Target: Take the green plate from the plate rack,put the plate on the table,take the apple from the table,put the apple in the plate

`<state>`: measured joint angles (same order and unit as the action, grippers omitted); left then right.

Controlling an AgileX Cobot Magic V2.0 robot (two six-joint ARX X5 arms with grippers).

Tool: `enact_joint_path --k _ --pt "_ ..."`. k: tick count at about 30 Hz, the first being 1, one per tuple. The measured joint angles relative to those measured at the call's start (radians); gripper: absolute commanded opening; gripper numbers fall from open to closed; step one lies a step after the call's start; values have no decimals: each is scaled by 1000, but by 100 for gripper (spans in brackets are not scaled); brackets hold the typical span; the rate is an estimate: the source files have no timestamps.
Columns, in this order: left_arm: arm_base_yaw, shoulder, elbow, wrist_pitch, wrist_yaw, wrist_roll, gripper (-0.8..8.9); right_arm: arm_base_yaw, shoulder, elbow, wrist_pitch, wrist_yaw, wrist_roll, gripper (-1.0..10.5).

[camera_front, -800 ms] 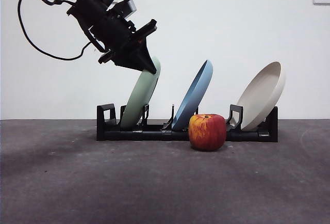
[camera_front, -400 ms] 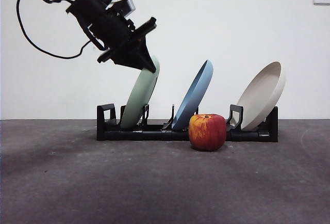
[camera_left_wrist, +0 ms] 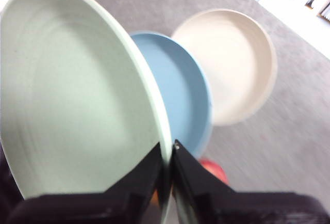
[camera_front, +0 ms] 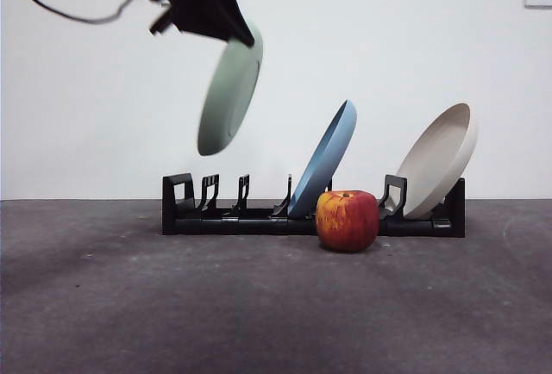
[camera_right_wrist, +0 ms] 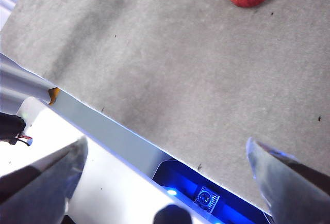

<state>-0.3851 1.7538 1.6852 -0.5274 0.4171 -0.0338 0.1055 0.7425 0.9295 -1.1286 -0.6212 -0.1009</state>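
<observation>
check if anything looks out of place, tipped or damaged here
Nothing stands out. The pale mint-green round plate hangs tilted above the long black slotted rack, pinched at its rim by the left gripper. The blue plate and beige plate lean in their slots; the red apple looks intact.

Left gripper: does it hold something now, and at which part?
The left gripper holds the green plate by its rim, clear above the plate rack.
</observation>
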Motion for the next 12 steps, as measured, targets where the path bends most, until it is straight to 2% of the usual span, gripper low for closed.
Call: enact_joint_path --k 4,12 --pt "-50 -65 0 -142 -61 50 -8 0 0 0 0 0 0 629" --pt "-246 -165 1 -428 -389 176 -8 0 0 0 0 0 0 629"
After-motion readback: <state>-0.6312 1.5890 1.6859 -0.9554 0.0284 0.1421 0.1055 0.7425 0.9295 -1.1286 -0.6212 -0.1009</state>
